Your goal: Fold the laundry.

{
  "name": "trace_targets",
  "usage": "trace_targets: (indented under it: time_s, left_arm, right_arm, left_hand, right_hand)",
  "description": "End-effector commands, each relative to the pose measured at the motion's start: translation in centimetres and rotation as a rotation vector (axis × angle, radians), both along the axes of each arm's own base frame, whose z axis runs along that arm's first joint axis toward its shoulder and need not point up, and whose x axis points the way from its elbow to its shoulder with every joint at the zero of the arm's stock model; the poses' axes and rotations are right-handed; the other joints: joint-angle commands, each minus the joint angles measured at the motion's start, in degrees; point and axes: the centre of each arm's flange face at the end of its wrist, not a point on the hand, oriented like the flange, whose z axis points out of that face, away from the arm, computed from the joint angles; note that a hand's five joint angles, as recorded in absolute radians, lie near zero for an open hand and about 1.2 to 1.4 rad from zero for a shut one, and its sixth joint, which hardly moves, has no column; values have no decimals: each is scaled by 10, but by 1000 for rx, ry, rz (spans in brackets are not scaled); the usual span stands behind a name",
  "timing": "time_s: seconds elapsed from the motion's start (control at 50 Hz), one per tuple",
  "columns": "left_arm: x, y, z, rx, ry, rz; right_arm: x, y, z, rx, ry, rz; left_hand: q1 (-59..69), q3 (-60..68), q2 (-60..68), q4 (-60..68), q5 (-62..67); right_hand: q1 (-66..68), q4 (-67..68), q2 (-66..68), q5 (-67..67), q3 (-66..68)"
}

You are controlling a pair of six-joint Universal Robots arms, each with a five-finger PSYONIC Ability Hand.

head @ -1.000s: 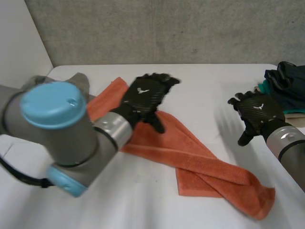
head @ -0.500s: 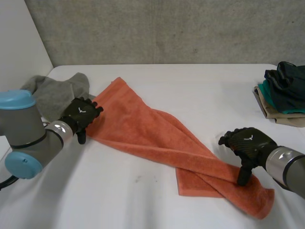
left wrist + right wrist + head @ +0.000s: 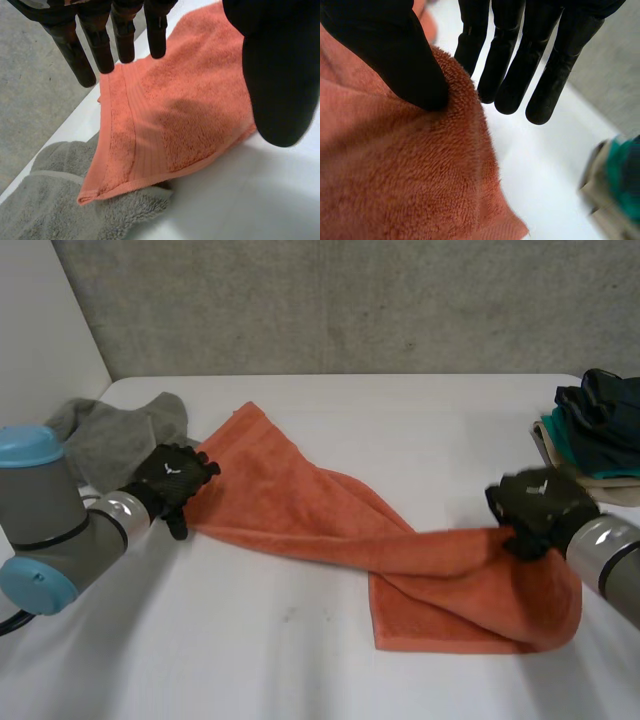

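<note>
An orange towel [image 3: 330,525] lies slantwise across the white table [image 3: 420,420]. My left hand [image 3: 172,480] hovers at the towel's left end, where the hemmed corner [image 3: 125,165] overlaps a grey cloth. Its fingers [image 3: 102,45] are straight and its thumb [image 3: 280,75] stands apart, so it is open. My right hand [image 3: 540,508] is shut on the towel's right end and holds it off the table. The lifted part sags in a fold below that hand. In the right wrist view the thumb [image 3: 395,55] presses into the towel [image 3: 395,175], with the fingers [image 3: 520,60] stretched past its edge.
A crumpled grey cloth [image 3: 115,435] lies at the table's left side, partly under the towel's corner [image 3: 60,205]. A stack of folded dark, teal and beige clothes [image 3: 595,435] sits at the right edge, just beyond my right hand [image 3: 620,170].
My right hand has closed on the towel's right end and lifted it up and back, so that end now hangs folded. My left hand has moved to the left end.
</note>
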Motion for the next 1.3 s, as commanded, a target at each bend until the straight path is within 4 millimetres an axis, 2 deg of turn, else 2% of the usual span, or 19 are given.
trace_targets:
  time_s: [0.02,0.08,0.1,0.18,0.34,0.48,0.58,0.62,0.8,0.84,0.88,0.94,1.02,1.3]
  left_arm:
    - [-1,4,2,57,90,16]
    - [-1,4,1,72,107,18]
    - [-1,5,0,76,108,19]
    - [-2,5,-2,85,110,16]
    - [-12,6,-5,80,112,-12]
    - [-24,1,-10,66,111,-30]
    - [-33,-7,-20,70,115,-43]
    - [-38,-6,-24,76,117,-56]
    - [-57,13,-24,103,123,-108]
    - [-57,15,-17,103,133,-106]
    - [-54,22,-1,108,158,-102]
    - [-51,29,8,135,191,-89]
    - [-50,43,4,212,234,-70]
    - [-47,64,1,288,289,-12]
  right_arm:
    - [22,19,74,-209,-140,67]
    - [24,25,98,-275,-183,86]
    - [25,29,113,-317,-207,95]
    - [24,38,140,-397,-245,106]
    - [25,55,175,-466,-306,129]
    - [24,61,184,-477,-319,132]
    - [23,64,191,-494,-326,129]
    - [23,65,192,-500,-327,126]
    - [19,65,198,-511,-326,114]
    - [19,64,198,-511,-324,112]
    - [19,64,198,-511,-324,114]
    - [20,63,201,-519,-327,117]
    - [21,64,206,-536,-332,122]
    - [25,59,211,-542,-340,130]
  left_hand:
    - [79,82,78,79,88]
    - [79,82,78,79,88]
    - [79,82,78,79,88]
    - [79,82,78,79,88]
    - [79,82,78,79,88]
    - [145,147,144,145,153]
    - [274,276,273,274,283]
    - [279,282,278,280,288]
    - [229,231,228,229,238]
    - [211,213,210,211,219]
    - [159,161,158,159,167]
    - [105,107,104,105,113]
    - [81,83,80,81,90]
    - [86,88,85,86,95]
  right_hand:
    - [237,121,126,139,121]
    - [237,121,126,139,121]
    - [237,121,126,139,121]
    - [237,121,126,139,121]
    - [237,121,126,139,121]
    - [237,121,126,139,121]
    - [237,121,126,139,121]
    - [237,121,126,139,121]
    - [237,121,126,139,121]
    - [237,121,126,139,121]
    - [237,121,126,139,121]
    - [237,121,126,139,121]
    - [237,121,126,139,121]
    - [237,121,126,139,121]
